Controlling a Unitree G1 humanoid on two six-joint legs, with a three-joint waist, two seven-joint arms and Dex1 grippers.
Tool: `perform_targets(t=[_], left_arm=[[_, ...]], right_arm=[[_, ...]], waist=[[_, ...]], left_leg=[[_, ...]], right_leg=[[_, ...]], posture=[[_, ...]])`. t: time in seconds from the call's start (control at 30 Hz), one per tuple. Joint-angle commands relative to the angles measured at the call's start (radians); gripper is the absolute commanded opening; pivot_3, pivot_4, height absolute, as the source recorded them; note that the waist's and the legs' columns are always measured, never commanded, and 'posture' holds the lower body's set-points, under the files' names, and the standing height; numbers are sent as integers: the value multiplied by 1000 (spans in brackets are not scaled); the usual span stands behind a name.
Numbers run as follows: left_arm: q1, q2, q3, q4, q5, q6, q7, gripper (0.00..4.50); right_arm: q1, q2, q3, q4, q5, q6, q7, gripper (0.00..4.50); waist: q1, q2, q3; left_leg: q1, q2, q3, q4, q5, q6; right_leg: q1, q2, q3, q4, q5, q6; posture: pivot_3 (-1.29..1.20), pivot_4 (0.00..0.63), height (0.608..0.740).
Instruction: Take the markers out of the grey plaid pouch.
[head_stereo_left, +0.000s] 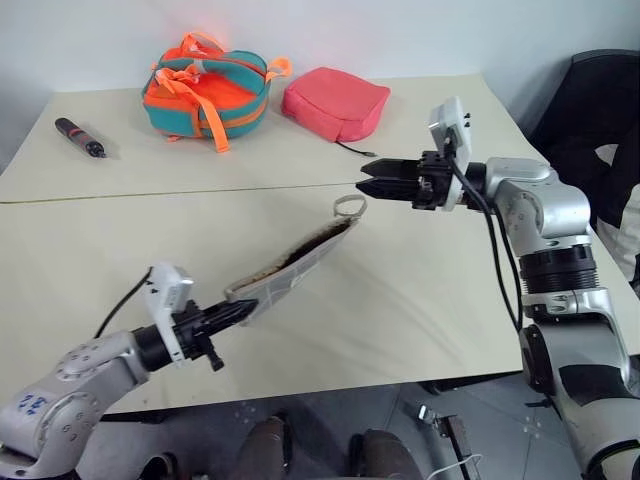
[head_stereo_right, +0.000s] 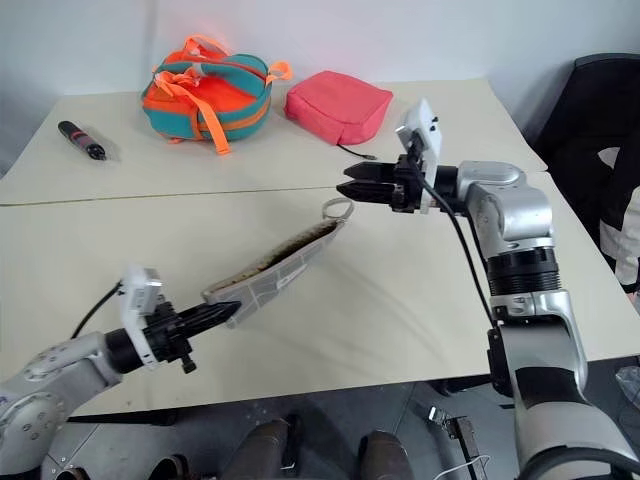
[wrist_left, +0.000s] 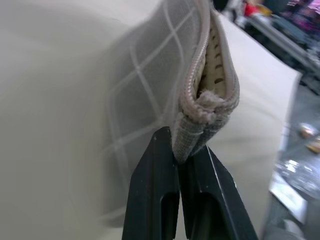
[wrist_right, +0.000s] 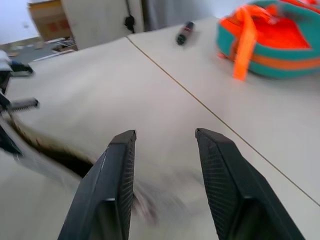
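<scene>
Near left, the left gripper is reaching in low from the near-left edge of the table, pointing fwd and to the right, fingers pinched tight on the near end of the grey plaid pouch. It's holding that 1 pouch up off the tabletop, slanting from near left up toward far right, zip edge uppermost and gaping along its length, tan dotted lining showing inside in the left wrist view. Ring pull is sitting at the pouch's far-right tip. No markers can be made out in the opening.

Mid right, the right arm is bending up from the near-right edge w/ the forearm rising, wrist turned so the right gripper is pointing level to the left. Its fingers are standing partly apart w/ a clear gap, nothing between them, tips just beside the ring pull but apart from it.

Far side: 1 black-and-pink pen lying far left, 1 teal-orange bag far centre, 1 pink pouch just right of it.
</scene>
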Motion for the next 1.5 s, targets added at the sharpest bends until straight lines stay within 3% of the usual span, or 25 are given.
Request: perform_targets(t=[0.03,0.1,0.13,0.23,0.3,0.5,0.6,1.0,1.5], left_arm=[[-69,-13,-22,-35,-2,31,41,0],[-96,-19,-11,-37,-17,44,49,0],[-103,-24,-1,-36,-24,46,49,0],[-105,-29,26,-26,-31,47,52,0],[-92,-36,37,-29,-38,46,50,0],[-80,-57,-11,-62,39,10,57,0],[-80,-73,-11,-68,38,13,63,0],[-111,-101,-20,-63,43,27,64,0],[-136,-86,-82,-50,103,24,37,0]], right_arm=[[39,-5,72,-216,30,-4,74,795],[62,-22,111,-260,10,-22,106,113],[71,-25,122,-273,3,-28,108,52],[77,-32,129,-285,25,6,124,52],[76,-27,178,-225,-93,-151,91,52],[33,24,144,-116,-87,-166,65,52],[41,-4,212,-42,-217,-307,55,52],[-25,-63,307,99,-463,-681,89,52],[-88,-24,251,-16,-337,-507,153,52]], waist=[[3,0,0],[2,0,0],[2,0,0],[2,0,0],[1,0,0],[0,0,0],[1,0,0],[-1,0,0],[2,0,0]], left_leg=[[-1,1,-1,0,0,0],[-1,1,-1,1,0,0],[-1,1,-1,1,0,0],[-1,1,0,1,0,0],[-1,1,0,1,0,0],[-1,1,0,1,0,-1],[-1,1,0,1,0,-1],[-1,2,1,3,0,-1],[-1,2,1,4,0,-1]], right_leg=[[-1,1,0,0,1,0],[-1,1,1,0,1,0],[0,1,1,0,1,0],[-1,1,0,0,2,1],[-1,1,1,0,2,1],[-1,2,1,-1,2,0],[-1,2,1,-1,2,0],[-1,2,1,-1,2,1],[0,2,1,-1,2,0]], posture=[[0,150,740],[0,150,740],[0,150,740],[0,150,740],[0,150,740],[0,150,740],[0,150,740],[0,150,740],[0,150,740]])
